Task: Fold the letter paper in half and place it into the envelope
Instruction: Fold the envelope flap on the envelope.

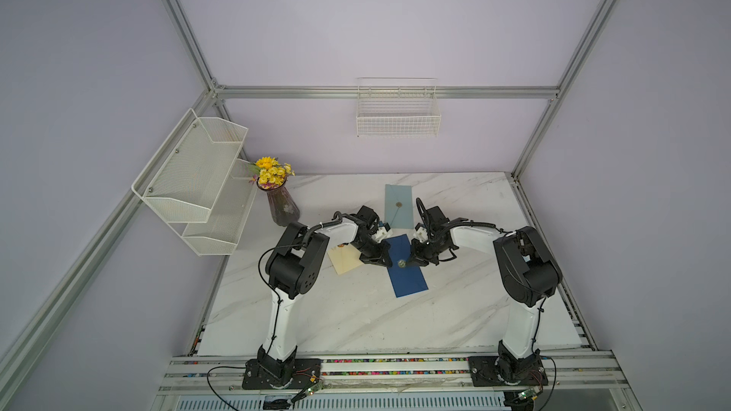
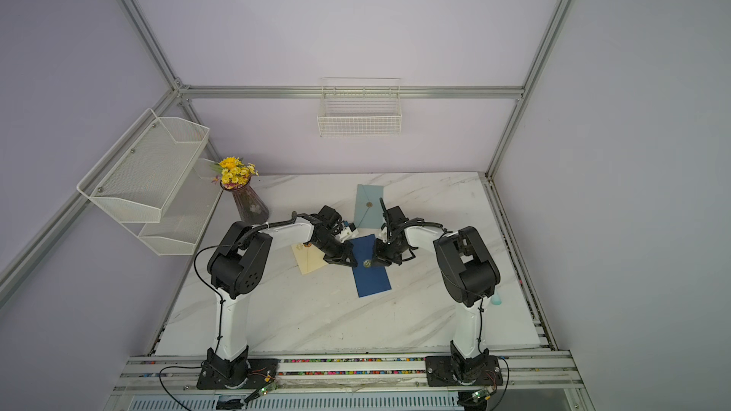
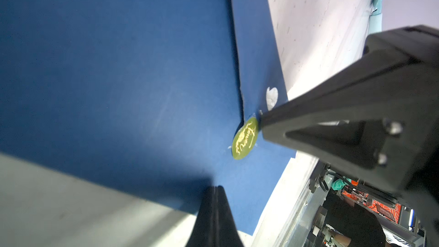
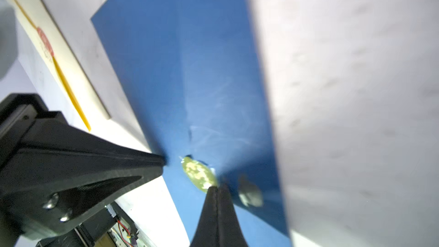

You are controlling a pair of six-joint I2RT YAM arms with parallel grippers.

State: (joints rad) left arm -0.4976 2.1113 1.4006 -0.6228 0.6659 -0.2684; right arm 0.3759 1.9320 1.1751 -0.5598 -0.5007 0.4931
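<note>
Because both pairs of jaws are pinched fully shut with nothing between them, the left gripper (image 1: 384, 262) and the right gripper (image 1: 411, 260) can only poke at the dark blue envelope (image 1: 409, 282), not grasp it. The right tip touches the rim of the round green seal sticker (image 3: 244, 139), and the left tip sits at the envelope's long edge on the left arm's side. The likely trouble is that the sticker holds the flap down. Prying at it with closed tips could tear the paper, or push the whole envelope skidding or turning on the smooth marble table (image 1: 336, 318), perhaps toward the cream envelope (image 1: 343, 260) just beside it. The dark blue envelope lies flat near the middle of the table between the two arms, seal side up. Its long axis runs from the robot toward the back wall, with the near end swung a little to the robot's right. A pale blue envelope (image 1: 397, 207) lies just beyond its far end. No letter paper shows in any view, so where it is cannot be told.
</note>
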